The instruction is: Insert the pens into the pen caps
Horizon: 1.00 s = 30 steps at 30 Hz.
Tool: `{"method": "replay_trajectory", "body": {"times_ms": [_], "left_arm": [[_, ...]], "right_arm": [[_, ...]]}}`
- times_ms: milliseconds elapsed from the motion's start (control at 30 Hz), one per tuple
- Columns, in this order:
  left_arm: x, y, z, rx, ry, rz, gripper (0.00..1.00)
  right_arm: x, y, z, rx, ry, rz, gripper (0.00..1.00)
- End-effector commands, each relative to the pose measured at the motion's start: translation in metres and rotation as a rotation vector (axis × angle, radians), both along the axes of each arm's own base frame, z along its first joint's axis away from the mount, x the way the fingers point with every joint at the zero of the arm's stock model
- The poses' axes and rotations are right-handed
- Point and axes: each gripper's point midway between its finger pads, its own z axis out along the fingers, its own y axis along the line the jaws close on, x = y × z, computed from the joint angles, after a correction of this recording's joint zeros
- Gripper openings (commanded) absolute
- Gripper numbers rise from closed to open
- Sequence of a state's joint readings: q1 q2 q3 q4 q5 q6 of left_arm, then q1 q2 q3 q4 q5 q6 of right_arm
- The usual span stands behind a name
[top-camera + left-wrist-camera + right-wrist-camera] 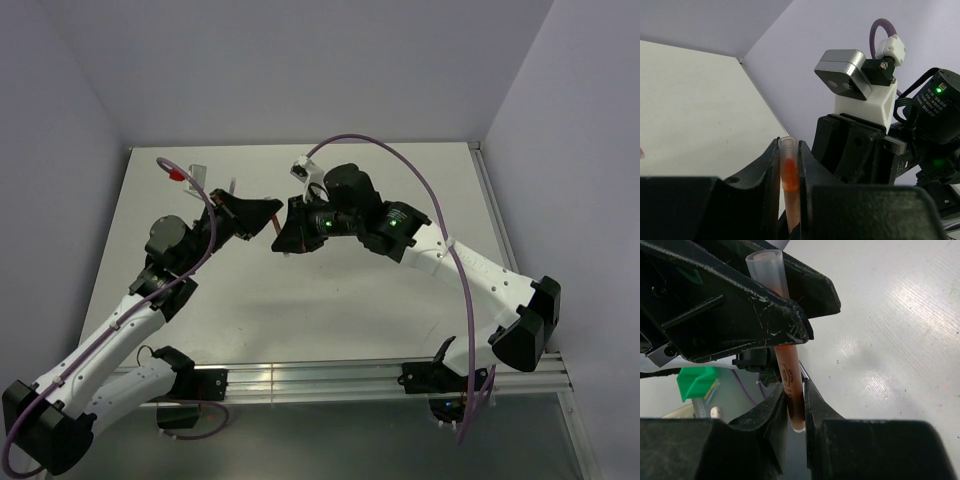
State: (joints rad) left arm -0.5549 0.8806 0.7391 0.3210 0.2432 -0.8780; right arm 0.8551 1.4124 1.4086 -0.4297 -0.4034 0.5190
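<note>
Above the worktop (400,190), a little toward 12 o'clock from its middle, we saw both claws meet in the air. The left claw (788,146) was clamped on the cap (765,265). The right claw (795,392) was clamped on the pen (789,371), lower down its barrel, with the tip already inside the cap. We judged misalignment the main risk: an off-axis push could bend the pen, twist it in its grip, or lever the cap loose. The close claws could also collide.
</note>
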Motion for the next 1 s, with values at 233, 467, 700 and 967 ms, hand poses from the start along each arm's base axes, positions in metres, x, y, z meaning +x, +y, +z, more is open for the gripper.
{"method": "replay_trajectory", "body": {"times_ms": [233,467,700,967], "left_arm": [[-0.025,-0.01,0.006,0.063,0.046,-0.064,0.03],[0.009,0.01,0.063,0.017,-0.006,0.089,0.29],[0.028,0.011,0.088,0.001,-0.038,0.105,0.3],[0.044,0.036,0.067,0.058,0.055,0.223,0.35]], "right_arm": [[0.075,-0.014,0.077,0.183,-0.23,-0.272,0.0],[0.05,-0.021,0.039,0.113,-0.191,-0.242,0.0],[0.045,-0.032,0.014,0.059,-0.168,-0.256,0.0],[0.074,-0.055,-0.036,-0.102,-0.107,-0.374,0.0]]}}
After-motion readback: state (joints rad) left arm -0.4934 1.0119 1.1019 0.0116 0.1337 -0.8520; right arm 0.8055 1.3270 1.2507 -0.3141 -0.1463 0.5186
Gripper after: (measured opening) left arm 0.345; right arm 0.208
